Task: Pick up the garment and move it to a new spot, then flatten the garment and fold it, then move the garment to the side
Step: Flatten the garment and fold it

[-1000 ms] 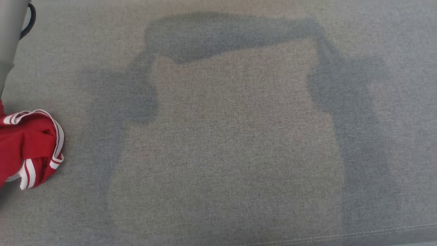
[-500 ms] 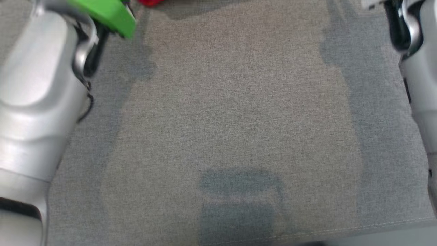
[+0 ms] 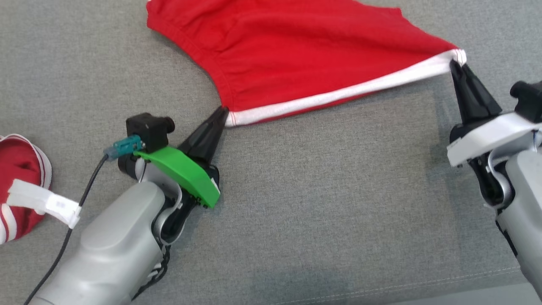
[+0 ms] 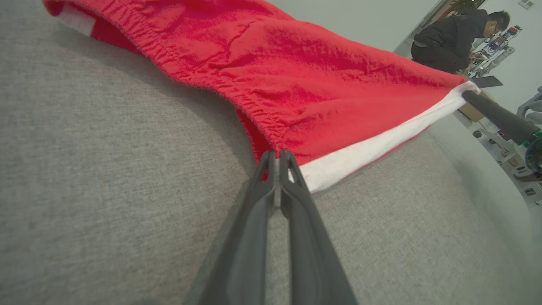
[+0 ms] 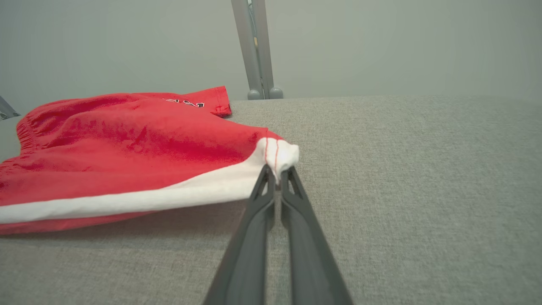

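Head view: your left claw point(image 3: 222, 112) is clamped on one end of the white side stripe of the red shorts point(image 3: 296, 51), and your right claw point(image 3: 456, 64) on the other end. The shorts lie on the grey cushion point(image 3: 317, 190), stripe taut between the claws. A second red garment point(image 3: 19, 169) sits bunched far left.

Left wrist view: fingers pinched shut on the waistband corner.

Right wrist view: likewise, corner bunched at the tips.

Assessment: relocation appears done and flattening is in hand. Folding and setting aside remain.
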You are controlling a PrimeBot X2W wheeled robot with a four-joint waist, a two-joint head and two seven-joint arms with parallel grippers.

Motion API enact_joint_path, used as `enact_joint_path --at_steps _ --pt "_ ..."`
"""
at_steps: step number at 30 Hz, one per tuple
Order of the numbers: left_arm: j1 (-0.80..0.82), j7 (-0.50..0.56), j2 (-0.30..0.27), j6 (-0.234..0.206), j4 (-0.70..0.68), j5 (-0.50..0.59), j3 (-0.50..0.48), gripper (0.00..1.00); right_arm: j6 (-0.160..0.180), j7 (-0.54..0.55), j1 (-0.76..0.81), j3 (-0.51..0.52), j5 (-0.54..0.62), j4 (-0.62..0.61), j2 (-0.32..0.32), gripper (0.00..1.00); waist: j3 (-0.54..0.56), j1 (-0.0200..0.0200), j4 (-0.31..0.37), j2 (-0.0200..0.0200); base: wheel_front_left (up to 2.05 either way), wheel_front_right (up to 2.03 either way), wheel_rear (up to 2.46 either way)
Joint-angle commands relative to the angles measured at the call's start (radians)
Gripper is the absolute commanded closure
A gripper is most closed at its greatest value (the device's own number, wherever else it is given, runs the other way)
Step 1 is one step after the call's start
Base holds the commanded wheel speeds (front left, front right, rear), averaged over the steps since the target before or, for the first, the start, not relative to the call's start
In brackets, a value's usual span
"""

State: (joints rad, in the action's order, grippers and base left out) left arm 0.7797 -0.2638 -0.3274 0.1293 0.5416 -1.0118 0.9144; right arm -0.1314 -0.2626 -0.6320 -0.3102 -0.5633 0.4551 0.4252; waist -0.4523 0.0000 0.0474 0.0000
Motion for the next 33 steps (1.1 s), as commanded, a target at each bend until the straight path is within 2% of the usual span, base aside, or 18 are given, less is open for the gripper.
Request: enact_joint_path --at_steps 1,5,10,13,22,29,33 --pt "-0.045 -0.001 -0.013 0.002 -0.018 -0.036 0.012 1.00 0.001 -0.003 0.053 0.005 -0.019 0.003 0.006 1.00 0.090 0.0000 -0.010 0.0000 0.00 0.00 0.00" --pt "-0.128 -0.001 -0.025 0.002 -0.040 -0.078 0.013 1.00 0.001 -0.003 0.145 0.006 -0.036 0.015 0.008 1.00 0.157 0.0000 -0.035 0.0000 0.00 0.00 0.00" --pt "-0.246 -0.001 -0.008 0.001 -0.046 -0.096 -0.017 1.00 0.002 -0.003 0.252 0.007 -0.038 0.033 0.001 1.00 0.244 0.0000 -0.067 0.0000 0.00 0.00 0.00" --pt "-0.326 -0.001 0.008 0.000 -0.052 -0.115 -0.089 1.00 0.002 -0.003 0.317 -0.010 -0.028 0.042 -0.003 1.00 0.297 0.0000 -0.078 0.0000 0.00 0.00 0.00" --pt "-0.543 -0.001 0.007 0.000 -0.040 -0.051 -0.155 1.00 0.002 -0.003 0.486 -0.020 -0.048 0.049 -0.056 1.00 0.439 0.0000 -0.084 0.0000 0.00 0.00 0.00" --pt "-0.657 -0.001 0.009 0.000 -0.038 -0.023 -0.190 1.00 0.002 -0.003 0.581 -0.037 -0.069 0.044 -0.086 1.00 0.494 0.0000 -0.081 0.0000 0.00 0.00 0.00" --pt "-0.709 -0.001 0.012 0.000 -0.035 -0.022 -0.214 1.00 0.002 -0.003 0.651 -0.036 -0.084 0.031 -0.079 1.00 0.513 0.0000 -0.085 0.0000 0.00 0.00 0.00"
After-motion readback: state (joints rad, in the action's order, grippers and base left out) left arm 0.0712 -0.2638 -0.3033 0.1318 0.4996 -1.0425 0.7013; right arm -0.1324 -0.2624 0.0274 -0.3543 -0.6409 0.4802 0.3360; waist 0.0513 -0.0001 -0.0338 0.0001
